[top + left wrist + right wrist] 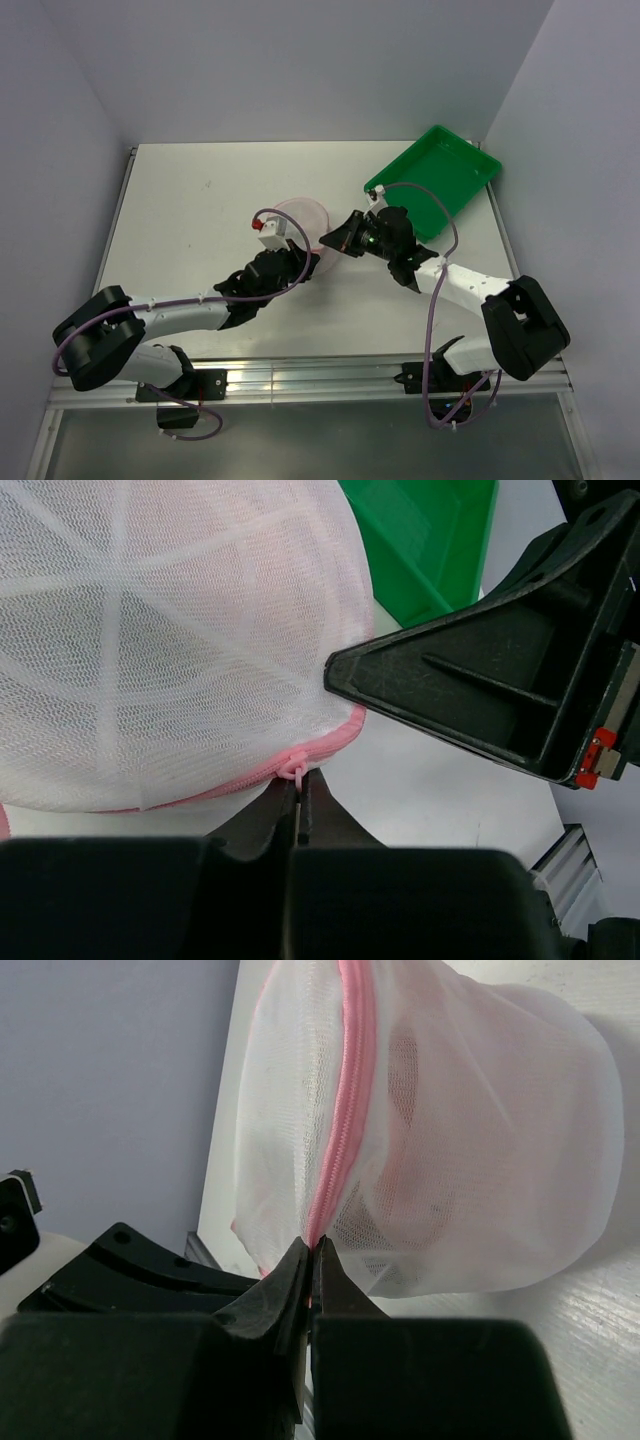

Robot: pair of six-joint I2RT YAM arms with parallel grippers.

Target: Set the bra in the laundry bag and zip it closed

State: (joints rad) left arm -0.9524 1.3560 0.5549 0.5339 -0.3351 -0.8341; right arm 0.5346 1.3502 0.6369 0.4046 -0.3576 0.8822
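**Both grippers clamped on the zip of the mesh bag at mid-bench**

The small round laundry bag [300, 214] of white see-through mesh sits near the middle of the flat white bench [180, 220], a little towards the far edge; its pink zip rim [345, 1090] runs as a joined line down to the right gripper in the right wrist view; the bra [402, 1080] shows only as a dim pink curved shape through the mesh, inside the bag.

The left gripper [297, 788] reaches the bag from the near side; its black fingers are pressed together, pinching the small pink zip pull [293, 766] that hangs from the rim; in the top view this gripper [298, 258] touches the bag's near edge.

The right gripper [310, 1258] comes in from the right; its fingers are pressed together on the pink rim, nipping the bag's edge; in the top view it [330, 240] sits at the bag's near right side, just beside the left gripper.

The shallow rectangular green plastic tray [470, 152] lies askew at the far right corner of the bench, apart from the bag; one corner of it [430, 540] shows behind the mesh in the left wrist view.
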